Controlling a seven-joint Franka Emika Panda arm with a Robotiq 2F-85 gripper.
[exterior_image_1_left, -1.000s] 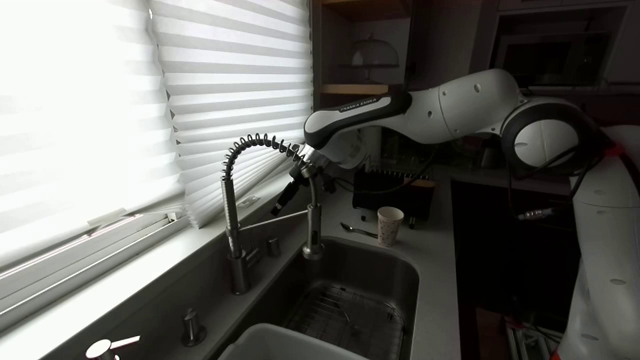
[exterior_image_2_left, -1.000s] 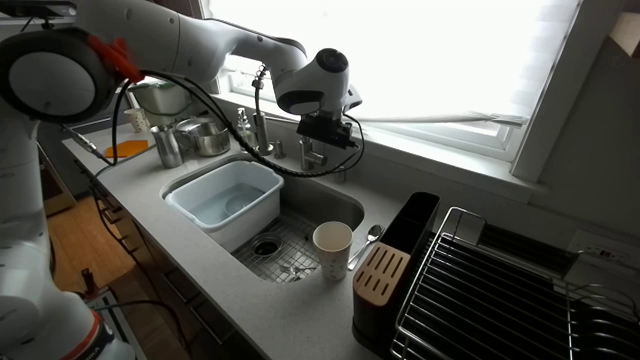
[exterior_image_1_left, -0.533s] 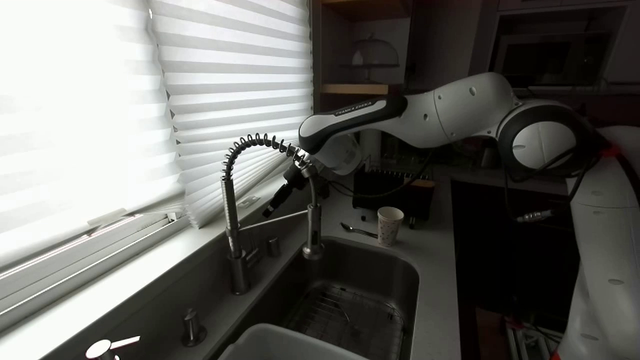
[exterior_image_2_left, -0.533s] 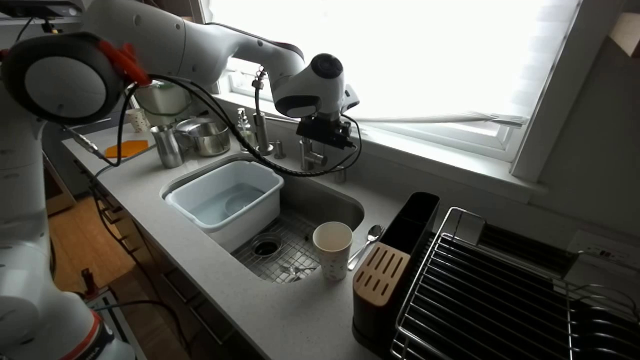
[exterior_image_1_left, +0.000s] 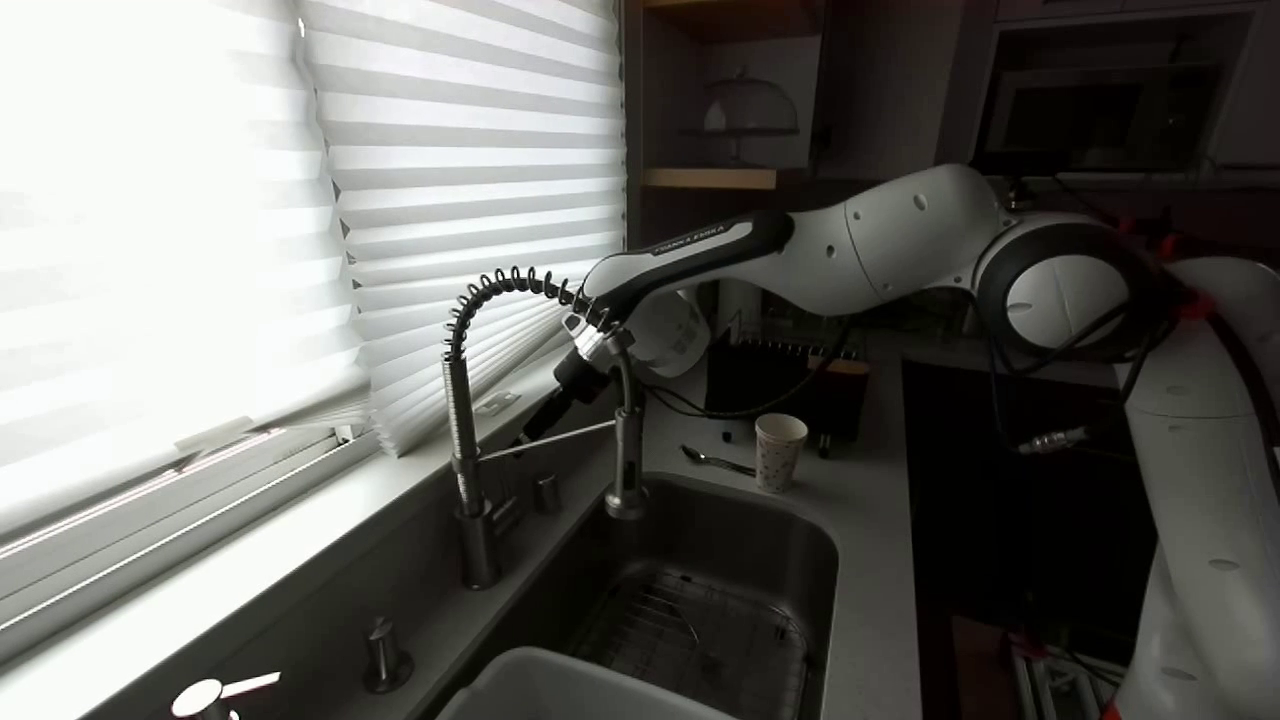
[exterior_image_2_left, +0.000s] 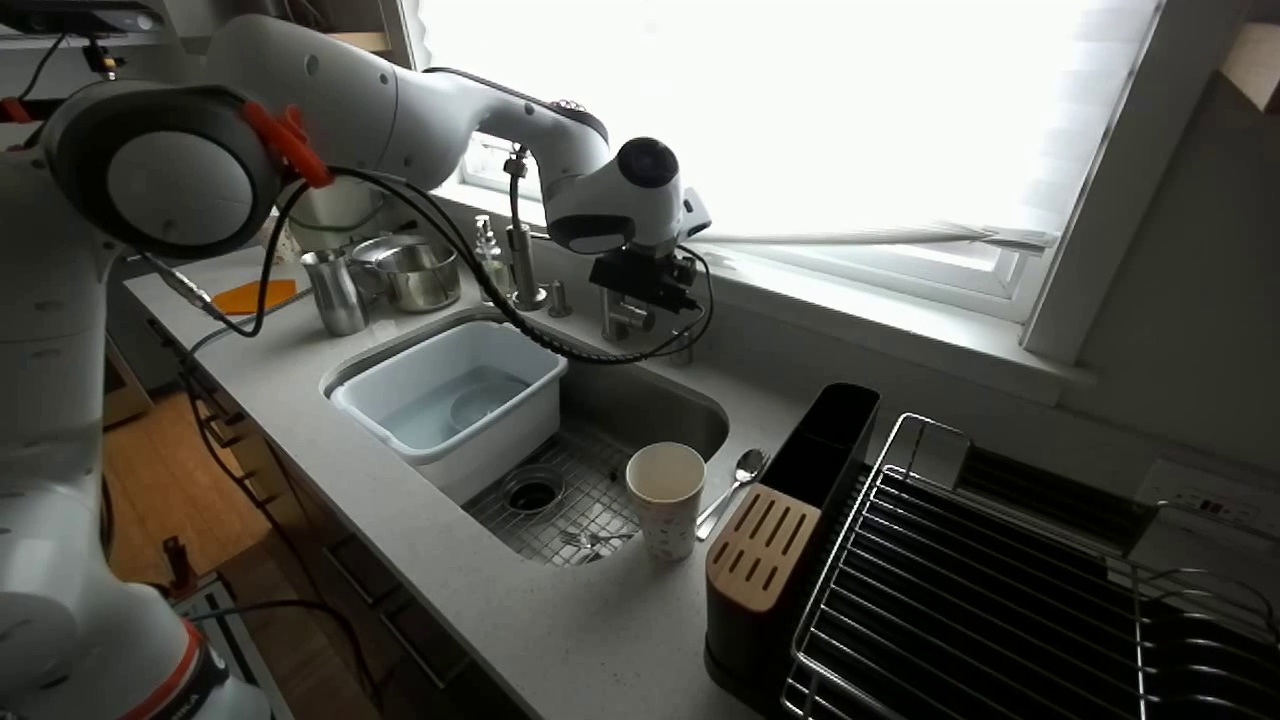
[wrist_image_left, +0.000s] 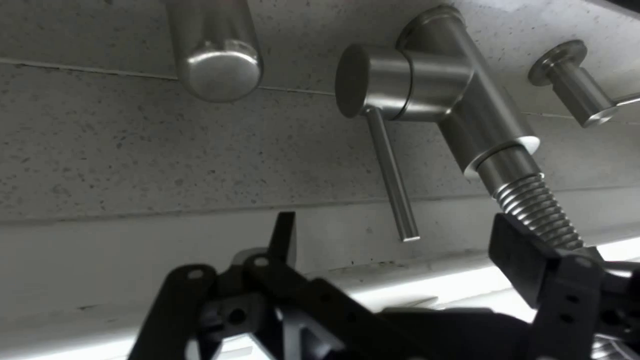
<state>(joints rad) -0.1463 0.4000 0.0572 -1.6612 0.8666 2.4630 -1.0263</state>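
Fingers (wrist_image_left: 520, 257) are spread wide, nothing in their grip. The faucet lever (wrist_image_left: 392, 175) shows in the gap between them in the wrist view (can't tell how close, honestly), faucet body (wrist_image_left: 480, 110) to its right, metal cylinder (wrist_image_left: 217, 55) to its left. In an exterior view there's a white tub (exterior_image_2_left: 510, 445) in the sink (exterior_image_2_left: 630, 405) and a nearer paper cup (exterior_image_2_left: 668, 510) to its right.

I see a black gripper (wrist_image_left: 395, 237) and silver-grey tap (wrist_image_left: 470, 100). Faint specks dot the grey worktop (exterior_image_2_left: 600, 630); its cream cup (exterior_image_2_left: 667, 510) bears small marks, its black holder (exterior_image_2_left: 735, 645) has a tan top (exterior_image_2_left: 763, 547), and toward one corner lies an orange piece (exterior_image_2_left: 240, 299). The tub (exterior_image_2_left: 515, 440) is palest blue, the blind (exterior_image_1_left: 470, 130) white, banded grey.
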